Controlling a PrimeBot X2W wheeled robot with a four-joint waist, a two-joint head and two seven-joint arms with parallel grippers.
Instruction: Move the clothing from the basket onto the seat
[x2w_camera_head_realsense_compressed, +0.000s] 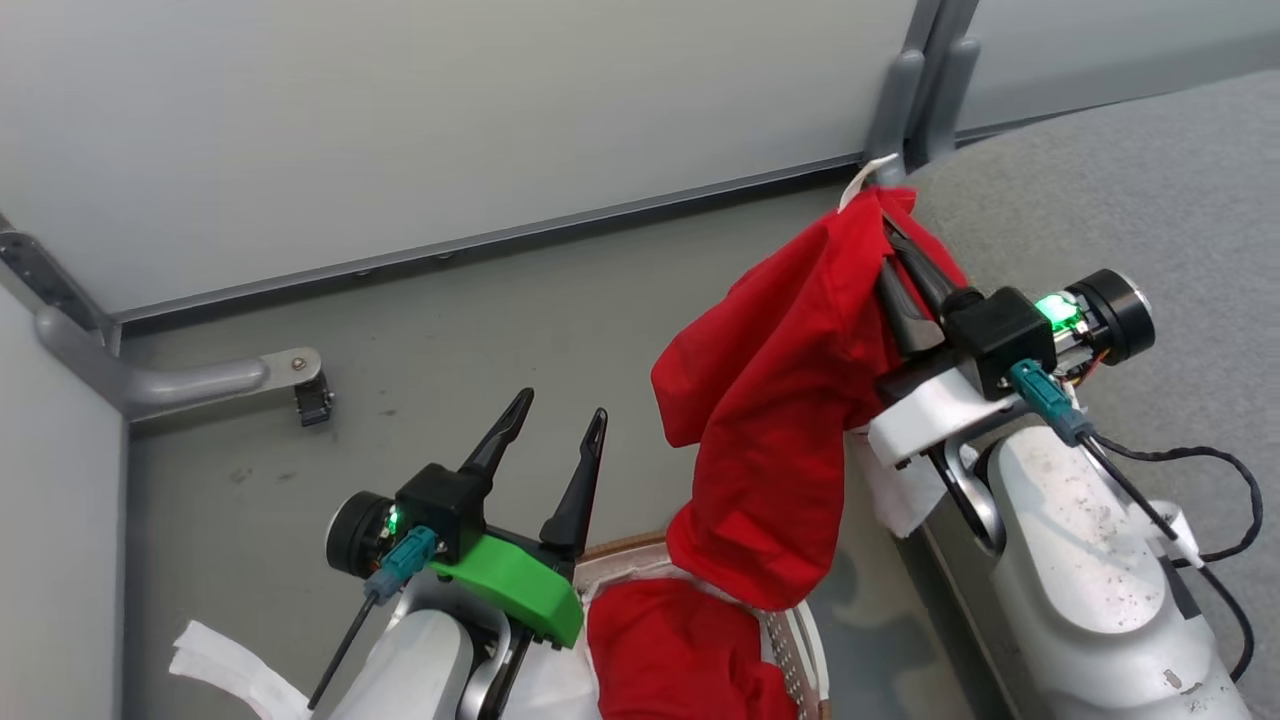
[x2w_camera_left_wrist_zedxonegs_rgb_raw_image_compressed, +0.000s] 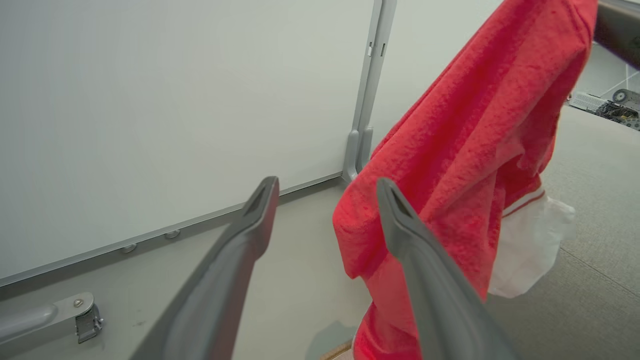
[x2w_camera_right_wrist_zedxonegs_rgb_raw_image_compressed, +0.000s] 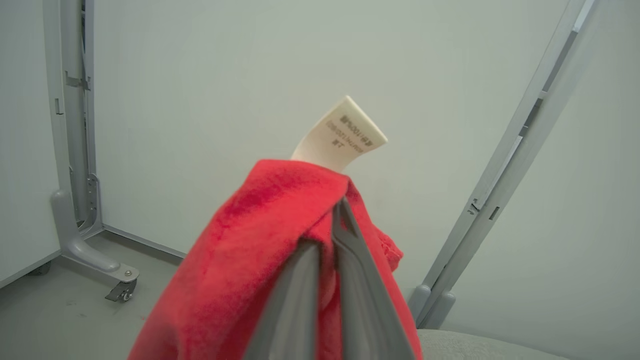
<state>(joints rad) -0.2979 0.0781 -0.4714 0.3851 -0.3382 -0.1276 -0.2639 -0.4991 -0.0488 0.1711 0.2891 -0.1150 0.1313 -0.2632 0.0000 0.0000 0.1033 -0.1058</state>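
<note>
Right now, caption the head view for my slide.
Right tool, shut on a red shirt, holds it above the basket beside the grey seat; left tool open.

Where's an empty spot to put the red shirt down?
The grey seat is bare to the right of the hanging shirt. The floor between the wall and the basket is bare too. It's crowded at the basket: another red shirt lies in it, and the left fingers stand open near it.

Left fingers (x2w_camera_head_realsense_compressed: 580, 490) spread wide; right fingers (x2w_camera_head_realsense_compressed: 908, 318) pinched together.
</note>
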